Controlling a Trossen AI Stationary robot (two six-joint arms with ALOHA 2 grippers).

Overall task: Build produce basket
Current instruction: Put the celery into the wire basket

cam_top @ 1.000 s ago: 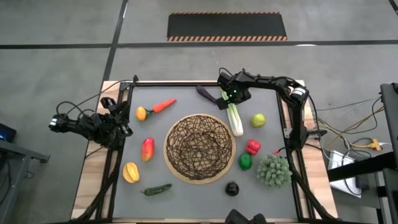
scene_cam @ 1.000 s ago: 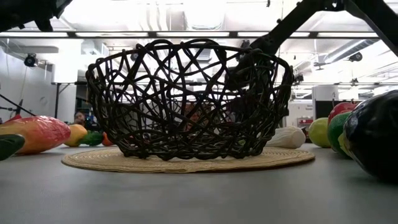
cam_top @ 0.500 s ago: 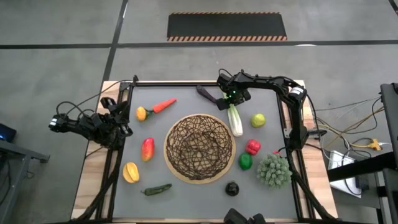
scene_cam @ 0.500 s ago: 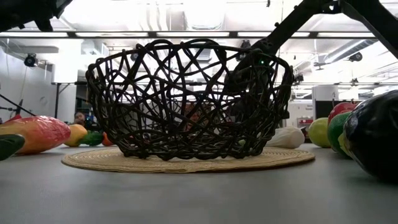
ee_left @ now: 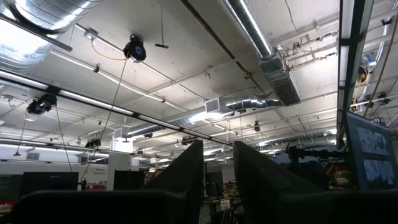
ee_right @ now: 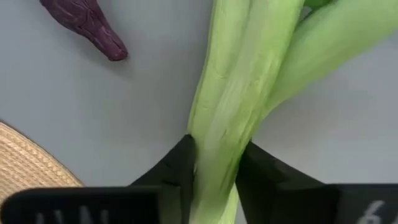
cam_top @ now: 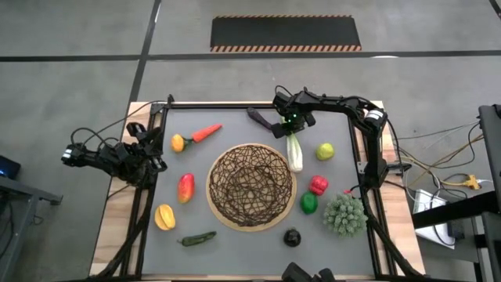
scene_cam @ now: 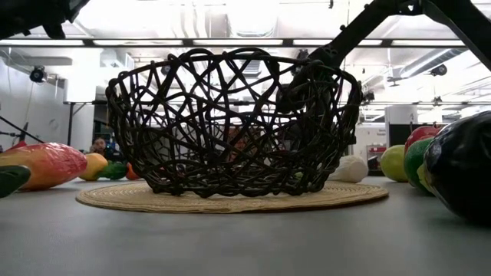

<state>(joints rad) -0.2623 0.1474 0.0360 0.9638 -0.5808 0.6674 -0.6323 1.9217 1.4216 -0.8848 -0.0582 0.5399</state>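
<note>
A: Right gripper (ee_right: 214, 163) at far side of bench, clamped on green stalk end of leek (cam_top: 294, 151). White bulb end pointing toward basket (cam_top: 251, 186), just beside its rim.

B: Lifted or down?

A: Still down. Low view shows white bulb (scene_cam: 349, 169) low behind basket, near bench surface.

B: Left gripper (ee_left: 217, 177)?

A: Parked off left edge of bench, aimed at ceiling, holding nothing. Narrow gap between fingers.

B: Progress?

A: Looks like first item. Basket empty in high view. Remaining outside: carrot (cam_top: 207, 133) and small yellow-orange fruit (cam_top: 178, 142) far left, red-yellow pepper (cam_top: 185, 187), yellow piece (cam_top: 164, 216), green chili (cam_top: 196, 238) near left. Lime-coloured fruit (cam_top: 324, 150), red pepper (cam_top: 318, 185), green fruit (cam_top: 309, 203), dark eggplant (cam_top: 292, 236) on right. Purple piece (cam_top: 261, 119) just beside gripper.

B: Room to move?

A: Short carry, leek already near rim. Basket wall tall in low view, so needs lift to clear. Bare bench between leek and lime-coloured fruit. Spiky green plant (cam_top: 345, 213) near right edge, clear of path.
</note>
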